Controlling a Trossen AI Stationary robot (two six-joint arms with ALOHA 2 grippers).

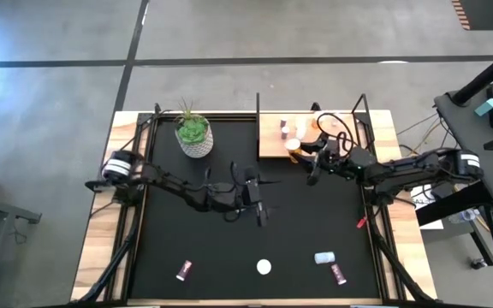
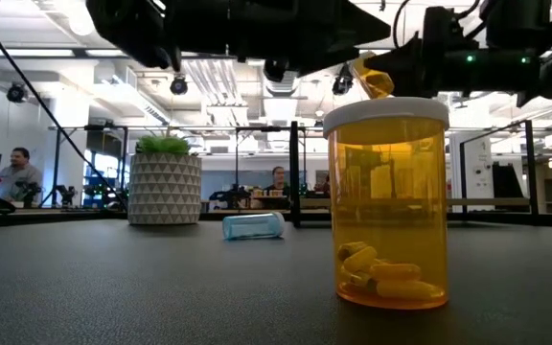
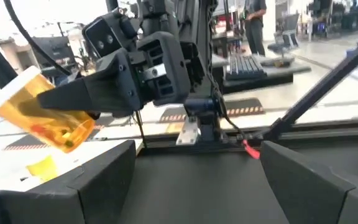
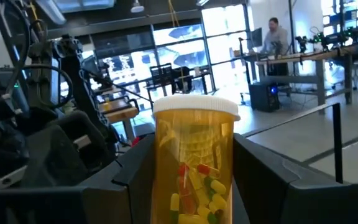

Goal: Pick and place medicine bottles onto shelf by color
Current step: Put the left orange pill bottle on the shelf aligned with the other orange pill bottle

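Note:
My right gripper [image 4: 194, 205] is shut on an orange medicine bottle [image 4: 194, 162] with a white cap, held up over the near left part of the light-wood shelf [image 1: 349, 145]. A few bottles [image 1: 302, 127] stand on the shelf. My left gripper [image 1: 262, 201] is open and level over the middle of the black mat, touching nothing. Near the front edge an orange bottle [image 2: 386, 201] stands upright on its base. Beside it lie a blue one [image 1: 324, 257] and two pink ones [image 1: 184, 270] [image 1: 341, 274]. My right gripper pinches the orange bottle's middle between its two fingers, one on each side. It comes from the table's right side, about level. The bottle [image 3: 45, 115] is lifted clear and tilted, with its capped end uppermost.
A white pot with a green plant [image 1: 193, 135] stands at the far left of the mat. A small red thing [image 1: 360, 222] lies by the mat's right edge. Thin black posts [image 1: 258, 111] rise at the shelf's ends. People sit at desks in the room beyond.

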